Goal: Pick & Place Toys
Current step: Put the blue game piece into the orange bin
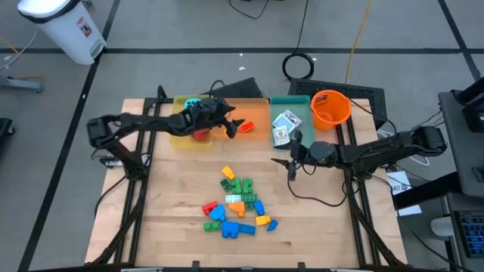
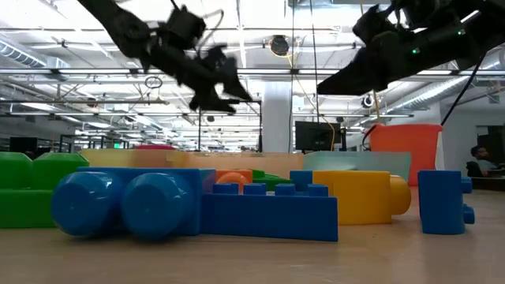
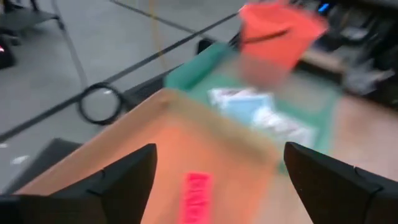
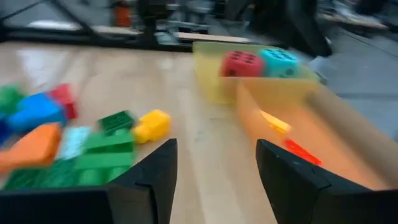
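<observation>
Your left gripper hangs spread and empty over the orange tray, and your right gripper, also spread and empty, sits beside the teal tray. Most bricks lie heaped on the wooden table, well short of the orange tray; a red and a yellow one are in the tray. Reach into that tight heap and you may scatter neighbouring bricks toward the table edge; beyond is an open workshop hall.

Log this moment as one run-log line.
left gripper: open, empty, over orange tray | right gripper: open, empty, above table | dice: in yellow tray | bricks: most piled on table, two in orange tray
</observation>
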